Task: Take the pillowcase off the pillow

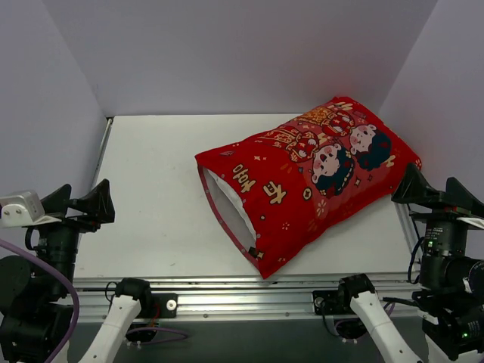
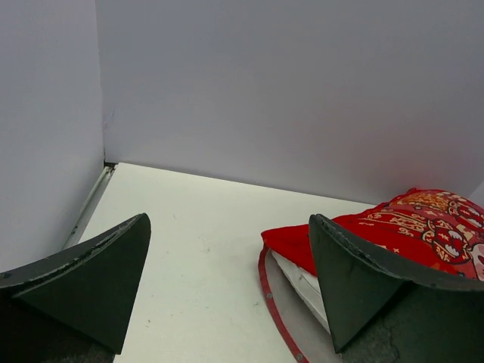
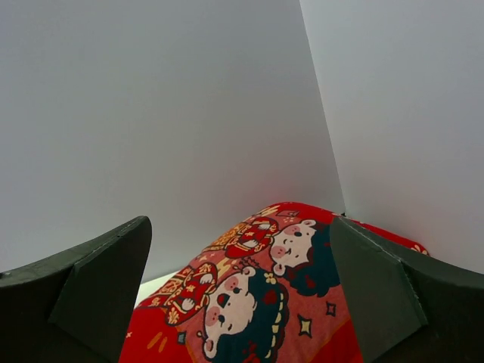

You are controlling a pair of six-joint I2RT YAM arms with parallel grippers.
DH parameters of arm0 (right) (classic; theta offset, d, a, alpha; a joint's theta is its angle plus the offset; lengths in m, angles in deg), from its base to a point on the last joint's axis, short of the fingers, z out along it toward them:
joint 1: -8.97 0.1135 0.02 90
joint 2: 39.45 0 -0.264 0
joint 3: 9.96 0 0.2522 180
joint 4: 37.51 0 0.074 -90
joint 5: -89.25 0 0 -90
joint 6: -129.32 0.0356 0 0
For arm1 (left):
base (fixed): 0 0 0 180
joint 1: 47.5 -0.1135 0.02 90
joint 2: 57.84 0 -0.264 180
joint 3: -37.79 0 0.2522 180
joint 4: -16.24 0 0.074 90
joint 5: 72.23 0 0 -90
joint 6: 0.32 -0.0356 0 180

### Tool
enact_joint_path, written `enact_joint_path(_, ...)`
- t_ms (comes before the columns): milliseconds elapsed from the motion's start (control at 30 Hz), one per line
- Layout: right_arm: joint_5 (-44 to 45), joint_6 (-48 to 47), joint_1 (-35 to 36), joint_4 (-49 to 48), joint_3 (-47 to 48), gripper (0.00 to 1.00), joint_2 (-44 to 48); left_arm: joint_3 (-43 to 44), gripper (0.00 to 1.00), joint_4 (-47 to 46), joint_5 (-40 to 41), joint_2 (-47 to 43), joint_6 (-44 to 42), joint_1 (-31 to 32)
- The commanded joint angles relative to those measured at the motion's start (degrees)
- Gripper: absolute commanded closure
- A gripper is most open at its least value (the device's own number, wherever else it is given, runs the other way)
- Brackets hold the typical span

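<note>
Red printed fabric pillowcase (image 1: 310, 181), long axis near-left to far-right, mouth leftward showing plump white pillow (image 1: 227, 206), left tool (image 1: 82, 200) and right tool (image 1: 432, 184) wide apart, clear of it.

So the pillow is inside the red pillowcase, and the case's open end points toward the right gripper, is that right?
Not quite. The pillow is inside the pillowcase, but the open end points toward the left gripper. The top external view shows this, and the left wrist view looks into the opening.
</note>
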Motion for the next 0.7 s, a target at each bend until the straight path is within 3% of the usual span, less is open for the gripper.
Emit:
enact_joint_path(0,-0.83,0.1,0.3,-1.04,-0.25,0.0,-2.63,-0.54,0.06,-2.49,-0.7,1.16,0.8,0.15)
enact_joint_path(333,-7.24,8.16,0.29,5.2,-2.1,0.0,-15.01,-3.35,0.06,1.73,-3.58,7.31,2.03,0.15)
enact_joint_path(567,-4.96,19.33,0.29,12.68,-2.98,0.0,-36.61,-11.17,0.06,-1.08,-7.46,14.6,3.18,0.15)
enact_joint_path(667,-2.68,23.99,0.29,10.94,-2.63,0.0,-44.37,-13.9,0.06,-3.18,-7.2,18.99,3.7,0.15)
